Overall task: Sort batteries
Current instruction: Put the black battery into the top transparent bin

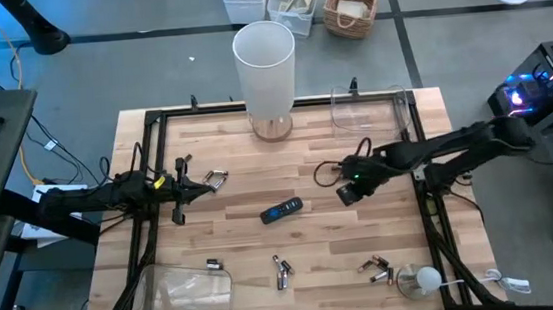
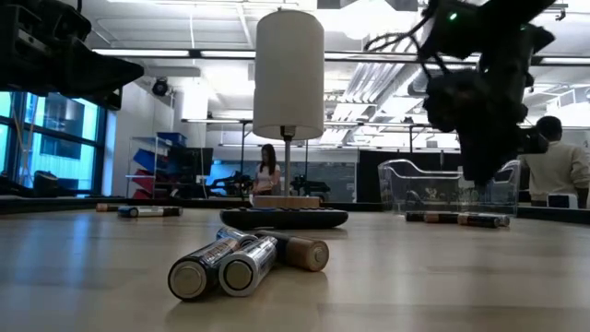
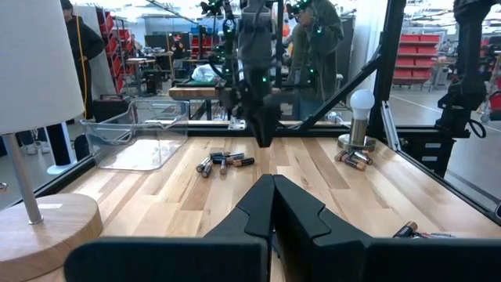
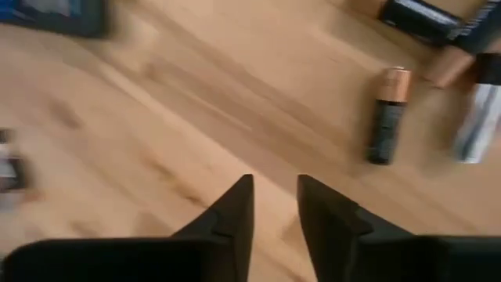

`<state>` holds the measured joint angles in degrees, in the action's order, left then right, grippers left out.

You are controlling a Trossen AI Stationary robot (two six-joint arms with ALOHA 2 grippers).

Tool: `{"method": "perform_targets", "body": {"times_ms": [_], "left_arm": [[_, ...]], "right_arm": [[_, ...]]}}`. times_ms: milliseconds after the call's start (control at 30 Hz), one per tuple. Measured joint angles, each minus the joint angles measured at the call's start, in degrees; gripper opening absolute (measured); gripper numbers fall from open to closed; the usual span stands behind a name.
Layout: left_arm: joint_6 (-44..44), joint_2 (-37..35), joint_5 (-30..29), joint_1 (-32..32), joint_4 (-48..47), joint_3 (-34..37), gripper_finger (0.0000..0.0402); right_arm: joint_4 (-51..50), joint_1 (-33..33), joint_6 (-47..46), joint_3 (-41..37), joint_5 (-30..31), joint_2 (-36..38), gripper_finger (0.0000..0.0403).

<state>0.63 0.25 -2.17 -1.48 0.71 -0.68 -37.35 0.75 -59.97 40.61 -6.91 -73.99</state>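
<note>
Small batteries lie on their sides in loose groups on the wooden table: one group near the front middle (image 1: pixel 282 272), one at front right (image 1: pixel 377 267), one beside the left arm (image 1: pixel 216 178), one at front left (image 1: pixel 214 265). In the low view a cluster (image 2: pixel 226 267) lies closest. My right gripper (image 1: pixel 345 191) hangs over the table's middle right, pointing steeply down, fingers a little apart (image 4: pixel 274 196) above bare wood. A black, copper-ended battery (image 4: pixel 387 117) and a silvery one (image 4: pixel 477 125) lie beyond them. My left gripper (image 3: pixel 272 192) waits at the left, level and shut.
A black remote-like bar (image 1: pixel 281 211) lies mid-table. A white lamp on a wooden base (image 1: pixel 266 71) stands at the far edge, with a clear tray (image 1: pixel 368 107) to its right. Another clear tray (image 1: pixel 183 294) sits front left, a light bulb (image 1: pixel 420 281) front right.
</note>
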Motion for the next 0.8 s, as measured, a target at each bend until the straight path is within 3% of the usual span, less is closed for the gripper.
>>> {"method": "perform_targets", "body": {"times_ms": [233, 467, 800], "left_arm": [[0.0, 0.0, 0.0, 0.0, 0.0, 0.0, 0.0001], [0.0, 0.0, 0.0, 0.0, 0.0, 0.0, 0.0001], [0.0, 0.0, 0.0, 0.0, 0.0, 0.0, 0.0001]], "right_arm": [[-12.3, 0.6, 5.7, 7.4, 10.3, -8.8, 0.0127], [-12.6, 1.9, 6.5, 6.1, 10.3, -13.5, 0.0127], [-6.3, 1.9, 6.1, 3.6, 11.8, -13.8, 0.0126]]}}
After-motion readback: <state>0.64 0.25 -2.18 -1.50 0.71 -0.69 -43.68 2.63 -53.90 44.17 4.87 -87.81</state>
